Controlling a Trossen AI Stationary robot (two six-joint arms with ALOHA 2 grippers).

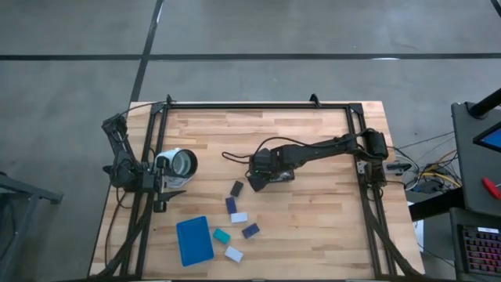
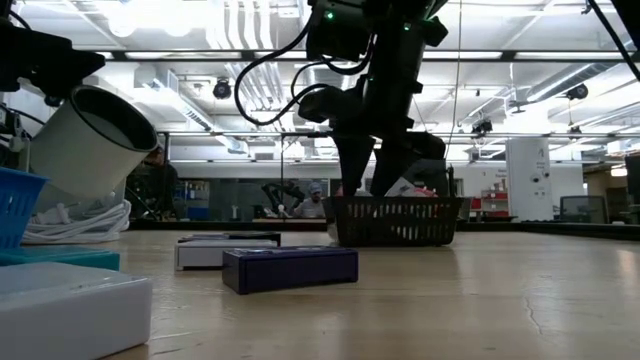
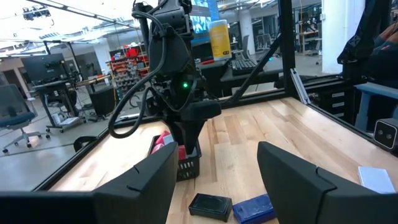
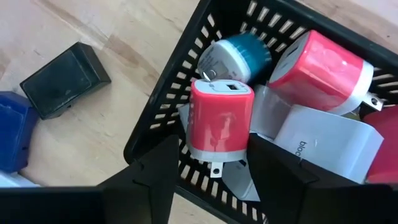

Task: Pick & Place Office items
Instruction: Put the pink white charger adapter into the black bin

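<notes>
My right gripper [image 4: 214, 177] is open over the black mesh basket [image 1: 264, 177], its fingers on either side of a red charger-like block [image 4: 221, 124] that lies in the basket on other pieces. Also in the basket are a teal-and-white piece [image 4: 233, 56], a second red one [image 4: 323, 71] and a white one [image 4: 329, 140]. A black block [image 1: 237, 188], navy blocks [image 1: 230, 205] [image 1: 250, 230], white blocks [image 1: 239, 217] [image 1: 233, 253] and a teal block [image 1: 222, 235] lie flat on the table. My left gripper [image 3: 214, 177] waits open at the table's left edge.
A blue rectangular tray [image 1: 194, 240] lies near the table's near-left corner. A white cup-like cylinder [image 1: 178, 162] sits by my left arm. A black frame [image 1: 258, 106] runs along the table's far edge and sides. Bare wood lies right of the basket.
</notes>
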